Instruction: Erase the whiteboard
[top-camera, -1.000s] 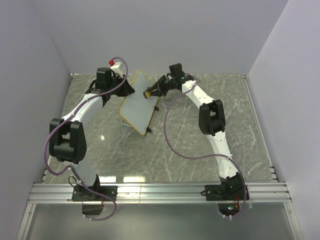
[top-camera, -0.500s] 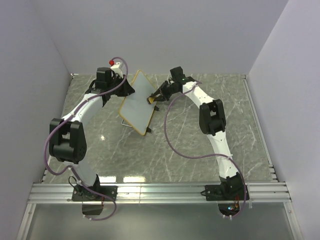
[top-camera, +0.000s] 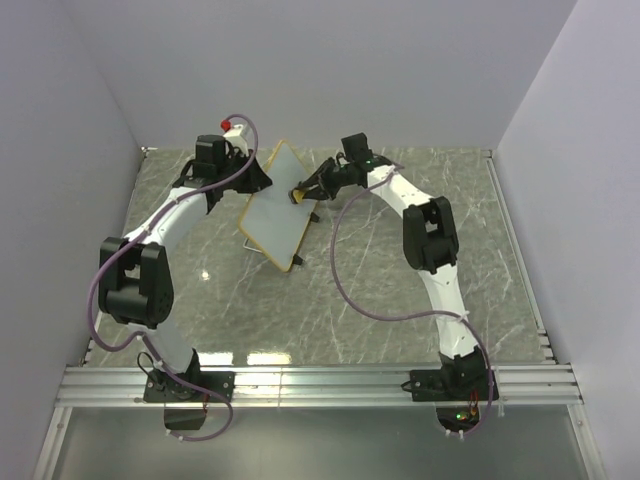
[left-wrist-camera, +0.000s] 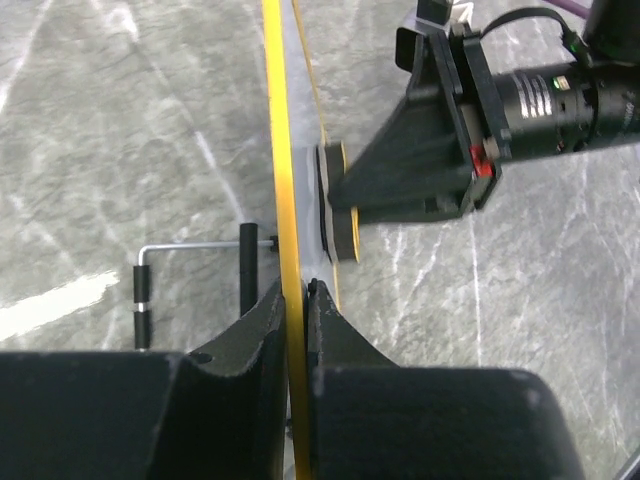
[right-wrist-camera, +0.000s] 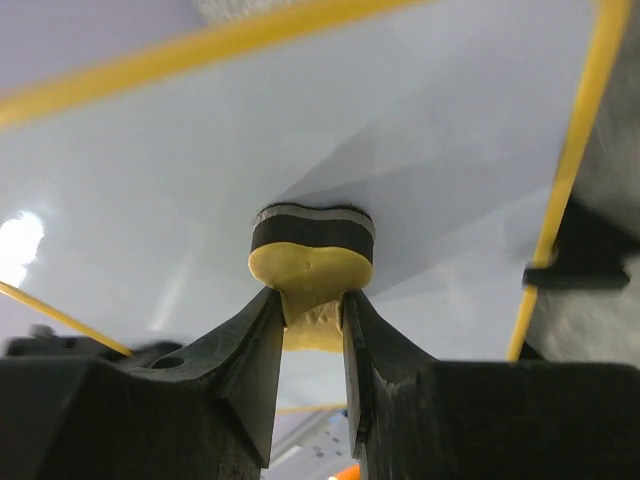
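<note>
Left gripper (left-wrist-camera: 296, 300) clamping tilted whiteboard (top-camera: 275, 215), right gripper (right-wrist-camera: 310, 305) pinching eraser (right-wrist-camera: 310, 250) against it, marble table (top-camera: 380, 290)

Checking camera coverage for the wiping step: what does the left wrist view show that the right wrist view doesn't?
Only left wrist: the whiteboard seen edge-on, pinched between the fingers of the left gripper, and a bent wire stand behind it. Only right wrist: the board's white face and a black clip on its frame. Both: the right gripper holding the eraser, its dark pad against the board.
</note>
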